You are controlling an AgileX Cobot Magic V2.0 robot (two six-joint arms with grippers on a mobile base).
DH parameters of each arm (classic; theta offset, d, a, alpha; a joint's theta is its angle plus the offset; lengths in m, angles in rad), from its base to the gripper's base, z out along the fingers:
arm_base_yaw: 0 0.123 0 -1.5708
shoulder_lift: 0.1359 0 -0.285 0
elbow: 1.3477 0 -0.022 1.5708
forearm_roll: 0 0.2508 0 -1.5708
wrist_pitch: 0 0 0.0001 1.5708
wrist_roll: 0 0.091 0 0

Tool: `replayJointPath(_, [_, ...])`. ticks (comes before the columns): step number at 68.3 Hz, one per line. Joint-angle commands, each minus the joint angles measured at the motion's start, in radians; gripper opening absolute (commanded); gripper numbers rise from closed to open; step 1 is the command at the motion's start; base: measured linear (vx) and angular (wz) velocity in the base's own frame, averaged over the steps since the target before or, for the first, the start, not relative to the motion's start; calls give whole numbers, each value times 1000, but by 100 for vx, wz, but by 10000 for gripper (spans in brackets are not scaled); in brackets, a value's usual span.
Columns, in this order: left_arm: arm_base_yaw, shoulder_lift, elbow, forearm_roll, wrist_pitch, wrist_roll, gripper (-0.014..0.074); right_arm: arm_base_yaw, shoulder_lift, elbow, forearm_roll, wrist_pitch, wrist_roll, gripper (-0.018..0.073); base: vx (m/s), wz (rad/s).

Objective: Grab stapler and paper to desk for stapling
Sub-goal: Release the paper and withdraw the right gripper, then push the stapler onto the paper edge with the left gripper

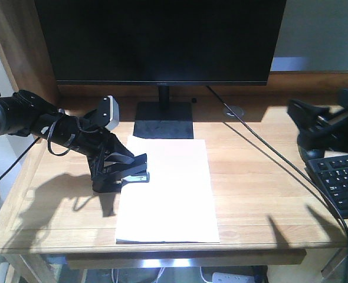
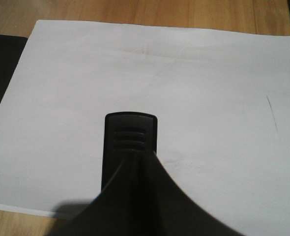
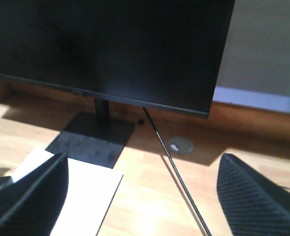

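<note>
The white paper (image 1: 168, 188) lies flat on the light-wood desk (image 1: 262, 177), in front of the monitor stand. My left gripper (image 1: 127, 167) is at the paper's left edge, shut on the black stapler (image 1: 140, 175). In the left wrist view the stapler's ribbed black tip (image 2: 130, 135) sticks out past my closed left gripper (image 2: 137, 169) over the paper (image 2: 184, 73). Its orange-red patch is hidden. My right gripper (image 1: 308, 127) hovers over the desk's right side, open and empty. Its wrist view shows the right gripper (image 3: 142, 206) with fingers wide apart and the paper's far corner (image 3: 88, 196).
A large black monitor (image 1: 162, 41) on a black stand (image 1: 164, 121) is at the back. A black cable (image 1: 268, 150) runs diagonally across the right half, past a cable hole (image 1: 233, 110). A black keyboard (image 1: 345, 183) sits at the right edge.
</note>
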Motion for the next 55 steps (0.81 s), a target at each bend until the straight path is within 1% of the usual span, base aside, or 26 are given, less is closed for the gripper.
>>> replayJointPath(1, [-3,-63,-24,-53,18,-9,-6,-6,-120,25,-42,28,-16,592,0,0])
replayJointPath(40, [-3,-63,-24,-53,18,-9,-6,-6,-724,353,-42,16,-15,592,0,0])
replayJointPath(55, [-3,-63,-24,-55,18,-9,-6,-6,-847,454,-42,16,7,592,0,0])
